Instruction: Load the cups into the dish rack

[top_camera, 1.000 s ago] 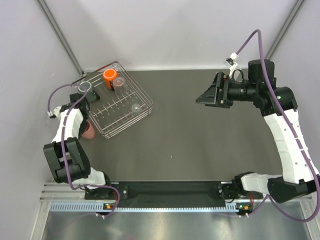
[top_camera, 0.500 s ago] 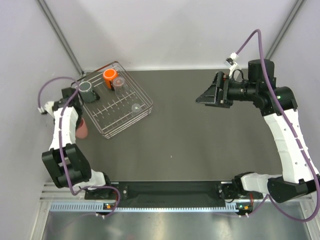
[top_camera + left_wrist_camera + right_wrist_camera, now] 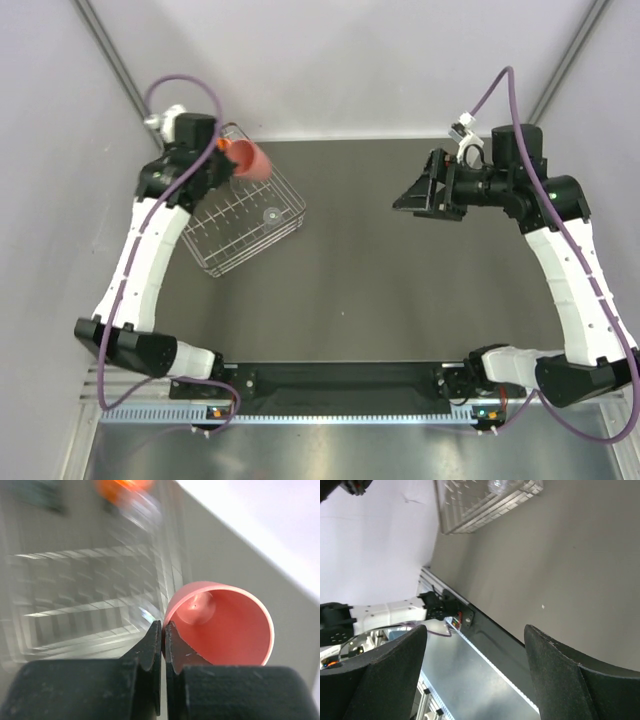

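Two jaws of the left claw [image 3: 163,630] are pinching one wall of a pink cup [image 3: 225,625] at its rim, one jaw inside and one outside, nearly closed on the thin wall. The cup is hanging on its side with its mouth facing the wrist camera. In the overhead view it is hovering in the air above the far corner of the dish rack [image 3: 298,214], not touching the wire. The rack under the wrist is showing only as a blur. An orange smear [image 3: 119,486] at its far end is probably the mug. A clear tumbler [image 3: 271,214] is sitting in the rack's near right part. Well apart, the right claw [image 3: 475,680] is hanging wide open and empty above the dark desk [image 3: 400,290].

The grip is looking like the weak point. With only a rim pinch, the cup could be pivoting or sliding between the jaws during any quick wrist turn. If it is released while it is lying sideways and high, it may be bouncing off the grid, rolling against the tumbler or the mug, or tipping over the low wire wall onto the desk. Lowering too close to the corner risks catching the rim on the wire.
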You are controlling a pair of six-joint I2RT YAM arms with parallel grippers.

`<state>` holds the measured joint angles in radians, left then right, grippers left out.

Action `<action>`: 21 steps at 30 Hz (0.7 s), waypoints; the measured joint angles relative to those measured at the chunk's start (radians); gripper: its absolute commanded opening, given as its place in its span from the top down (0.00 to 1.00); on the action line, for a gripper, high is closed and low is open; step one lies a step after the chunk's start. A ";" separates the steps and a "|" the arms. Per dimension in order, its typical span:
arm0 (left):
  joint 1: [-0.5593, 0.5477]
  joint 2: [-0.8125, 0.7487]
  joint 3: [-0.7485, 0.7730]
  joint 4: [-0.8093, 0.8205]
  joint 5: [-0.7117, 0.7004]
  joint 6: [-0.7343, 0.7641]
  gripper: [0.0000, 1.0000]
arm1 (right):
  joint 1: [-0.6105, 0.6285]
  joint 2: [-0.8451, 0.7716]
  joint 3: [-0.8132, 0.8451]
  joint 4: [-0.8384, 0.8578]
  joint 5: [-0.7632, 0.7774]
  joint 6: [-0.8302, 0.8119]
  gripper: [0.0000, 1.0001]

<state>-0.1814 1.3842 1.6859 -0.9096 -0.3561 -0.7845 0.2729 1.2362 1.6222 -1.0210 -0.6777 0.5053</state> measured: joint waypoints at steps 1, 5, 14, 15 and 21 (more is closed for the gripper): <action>-0.056 0.019 0.008 0.007 0.034 0.008 1.00 | 0.000 0.000 -0.006 -0.007 0.012 -0.006 0.22; -0.274 0.106 0.013 0.014 0.116 0.049 1.00 | 0.000 -0.005 -0.037 -0.053 0.089 -0.035 0.22; -0.636 0.318 0.014 -0.028 0.230 0.161 1.00 | 0.000 -0.029 -0.168 -0.148 0.261 -0.092 0.22; -0.647 0.343 0.013 -0.047 0.237 0.166 1.00 | 0.000 -0.034 -0.185 -0.151 0.275 -0.094 0.22; -0.648 0.373 -0.092 -0.055 0.262 0.191 1.00 | 0.002 -0.084 -0.289 -0.161 0.327 -0.093 0.22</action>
<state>-0.8291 1.7573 1.5936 -0.9649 -0.0940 -0.5938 0.2745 1.1526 1.3334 -1.1824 -0.3511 0.4122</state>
